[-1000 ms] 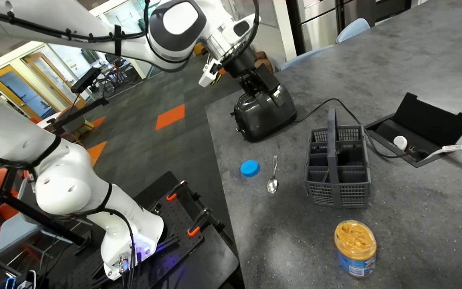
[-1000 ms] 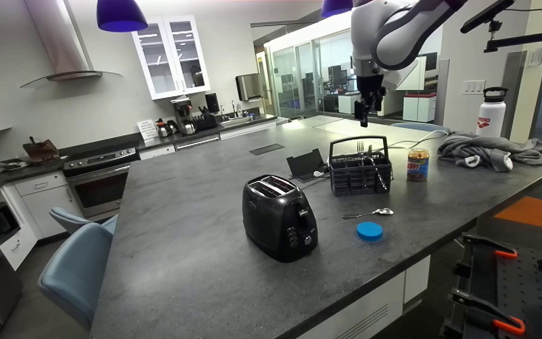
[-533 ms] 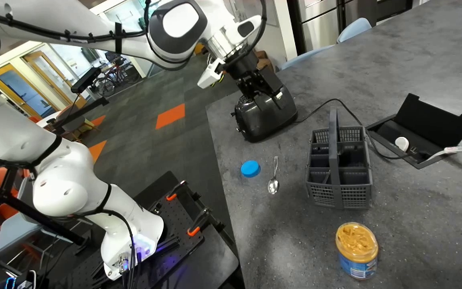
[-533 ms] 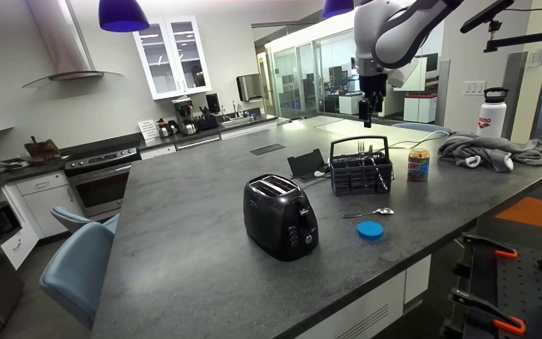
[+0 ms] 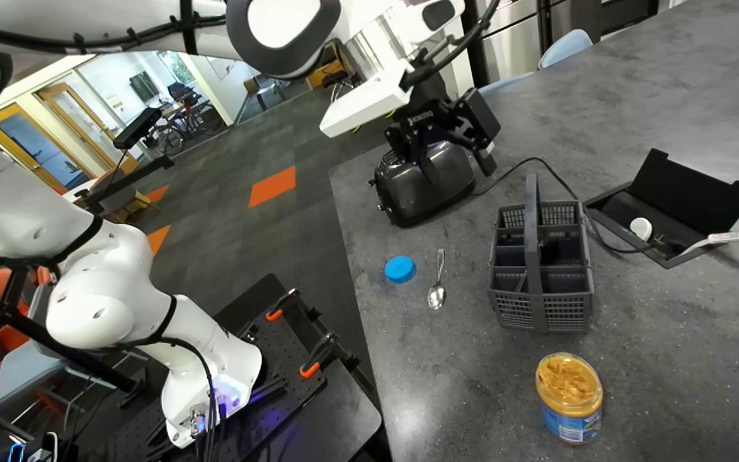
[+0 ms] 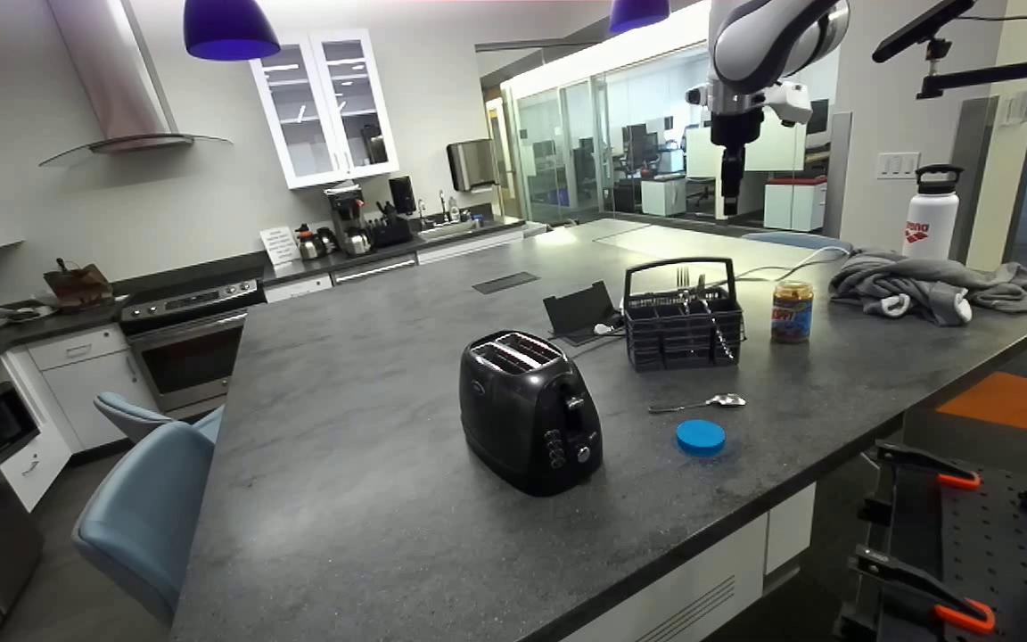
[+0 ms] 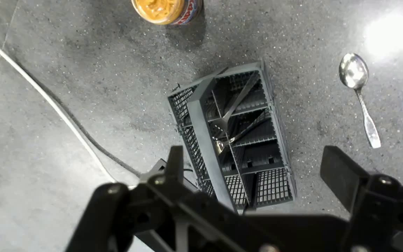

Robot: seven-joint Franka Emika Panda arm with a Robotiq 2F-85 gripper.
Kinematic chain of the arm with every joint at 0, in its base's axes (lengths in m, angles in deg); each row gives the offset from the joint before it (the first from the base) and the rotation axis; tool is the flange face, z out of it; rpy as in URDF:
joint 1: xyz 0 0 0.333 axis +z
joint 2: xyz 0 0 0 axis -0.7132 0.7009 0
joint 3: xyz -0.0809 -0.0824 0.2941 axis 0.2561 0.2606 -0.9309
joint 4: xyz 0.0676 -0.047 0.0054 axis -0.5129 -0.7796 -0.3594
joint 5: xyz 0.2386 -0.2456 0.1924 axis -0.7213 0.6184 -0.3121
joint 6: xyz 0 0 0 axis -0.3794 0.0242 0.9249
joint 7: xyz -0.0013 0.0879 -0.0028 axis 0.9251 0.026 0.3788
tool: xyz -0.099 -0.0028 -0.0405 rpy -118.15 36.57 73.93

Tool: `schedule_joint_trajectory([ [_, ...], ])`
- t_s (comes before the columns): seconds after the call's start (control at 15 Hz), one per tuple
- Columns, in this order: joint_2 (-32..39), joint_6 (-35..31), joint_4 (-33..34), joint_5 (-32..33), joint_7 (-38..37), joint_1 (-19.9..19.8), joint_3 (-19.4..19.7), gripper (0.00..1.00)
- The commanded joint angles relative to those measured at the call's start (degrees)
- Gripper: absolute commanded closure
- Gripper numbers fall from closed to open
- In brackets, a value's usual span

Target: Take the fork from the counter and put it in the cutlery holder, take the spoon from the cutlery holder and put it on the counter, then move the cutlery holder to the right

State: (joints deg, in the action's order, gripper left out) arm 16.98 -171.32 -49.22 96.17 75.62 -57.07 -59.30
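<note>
The black cutlery holder [image 5: 539, 308] stands upright on the dark grey counter [image 5: 664, 359]. It also shows in the wrist view [image 7: 283, 140]. The fork [image 6: 683, 278] stands in the holder, tines up. A second metal utensil [image 6: 718, 334] leans beside it; its upper end is partly hidden by the handle in the wrist view. A silver spoon [image 5: 437, 295] lies flat on the counter beside the holder; it also shows in the wrist view [image 7: 354, 71]. My gripper [image 7: 254, 157] is open and empty, high above the counter. It shows in both exterior views [image 5: 460, 168] [image 6: 731, 205].
A black toaster [image 6: 527, 410] stands near the counter's edge. A blue lid [image 5: 399, 269] lies beside the spoon. An open peanut butter jar [image 5: 568, 398] stands near the holder. A hinged black case [image 5: 671, 205] with cables lies behind it. A grey cloth [image 6: 932, 285] lies farther along.
The arm has moved and my gripper has turned; in the exterior views it is farther right than before. The holder, the spoon and the other things on the counter have not moved.
</note>
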Motion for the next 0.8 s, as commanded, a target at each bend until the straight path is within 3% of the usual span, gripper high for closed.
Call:
schedule_joint_trajectory([
  [0.0, 7.1, 2.1, 7.1, -4.1, 13.5, -1.9, -0.3, 0.00],
  [0.4, 18.1, 2.7, 16.0, -14.9, 28.6, -6.5, -2.7, 0.00],
  [0.53, 21.1, 2.9, 18.6, -15.4, 27.2, -7.4, -3.9, 0.00],
  [0.6, 17.8, 0.7, 14.2, -13.8, 26.5, -7.5, -3.9, 0.00],
  [0.73, 19.3, 0.7, 15.0, -13.8, 26.5, -8.0, -4.5, 0.00],
])
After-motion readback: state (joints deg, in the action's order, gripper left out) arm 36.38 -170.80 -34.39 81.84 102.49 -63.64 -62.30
